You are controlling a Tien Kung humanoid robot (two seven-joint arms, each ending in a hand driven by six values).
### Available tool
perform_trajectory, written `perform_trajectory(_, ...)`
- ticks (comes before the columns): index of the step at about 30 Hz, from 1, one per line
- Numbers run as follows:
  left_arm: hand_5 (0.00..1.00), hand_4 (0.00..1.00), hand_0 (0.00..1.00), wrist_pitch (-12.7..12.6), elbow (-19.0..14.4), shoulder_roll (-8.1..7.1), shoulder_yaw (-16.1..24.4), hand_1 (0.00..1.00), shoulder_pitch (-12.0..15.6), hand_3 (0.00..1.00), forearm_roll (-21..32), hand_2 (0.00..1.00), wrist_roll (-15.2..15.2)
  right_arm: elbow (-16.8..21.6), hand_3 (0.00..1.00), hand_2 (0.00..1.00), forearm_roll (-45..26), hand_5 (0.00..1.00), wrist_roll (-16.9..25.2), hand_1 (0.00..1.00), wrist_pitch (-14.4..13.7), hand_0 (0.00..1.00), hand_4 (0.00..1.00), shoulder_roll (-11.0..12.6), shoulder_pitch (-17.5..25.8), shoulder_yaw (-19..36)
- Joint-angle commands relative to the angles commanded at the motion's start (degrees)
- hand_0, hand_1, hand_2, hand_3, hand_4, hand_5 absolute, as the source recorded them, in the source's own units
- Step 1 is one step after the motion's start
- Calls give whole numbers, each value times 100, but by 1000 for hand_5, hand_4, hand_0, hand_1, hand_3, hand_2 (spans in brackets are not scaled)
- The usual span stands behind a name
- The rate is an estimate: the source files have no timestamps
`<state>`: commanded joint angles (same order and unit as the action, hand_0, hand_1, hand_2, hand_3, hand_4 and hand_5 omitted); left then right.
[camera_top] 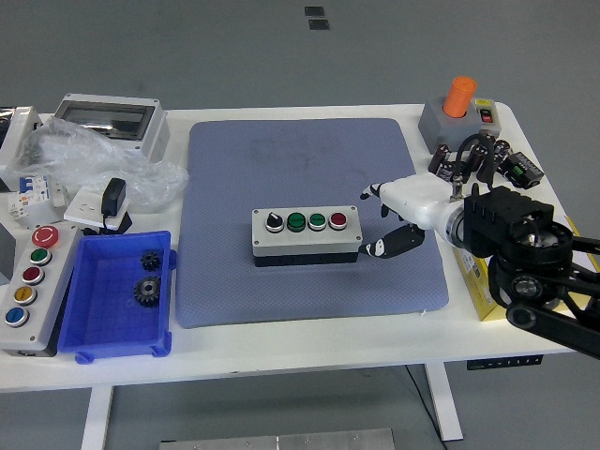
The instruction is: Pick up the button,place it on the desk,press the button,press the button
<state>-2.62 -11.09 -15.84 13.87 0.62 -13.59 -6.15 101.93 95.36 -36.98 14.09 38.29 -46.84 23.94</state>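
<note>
A grey button box [306, 235] lies in the middle of the blue mat [300, 159]. On its top sit a black selector knob, two green buttons and a red button [337, 221] at its right end. My right hand [398, 217] hovers just right of the box, apart from it. Its white back faces up, the fingers are loosely spread, and a black thumb points left toward the box. It holds nothing. My left arm is out of view.
A blue bin [117, 298] with two black gears stands at the front left, beside a long multi-button box [28, 286]. Behind them are a plastic bag, an enclosure [105, 120] and an adapter. At the back right are an orange-capped switch box [457, 114] and capacitors [469, 159].
</note>
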Motion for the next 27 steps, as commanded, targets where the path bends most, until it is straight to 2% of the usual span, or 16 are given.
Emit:
perform_trajectory(1,281,532,586,1,1,0,-9,638,0,610,9,606,0,0,894,355,-46,67,0,418,22,305,368,-21,-10,-10)
perform_trajectory(6,281,532,586,6,2,7,-34,638,0,610,28,606,4,-30,894,355,-188,67,0,418,-3,305,368,-169,-90,-167)
perform_trajectory(7,279,532,586,7,2,6,-38,638,0,611,29,606,5,-57,920,340,-208,16,0,406,-14,318,365,-198,-108,-207)
perform_trajectory(27,282,535,586,14,-3,-18,-54,638,-44,609,-2,607,11,-524,934,322,-307,2,0,372,-171,302,356,-587,-389,-629)
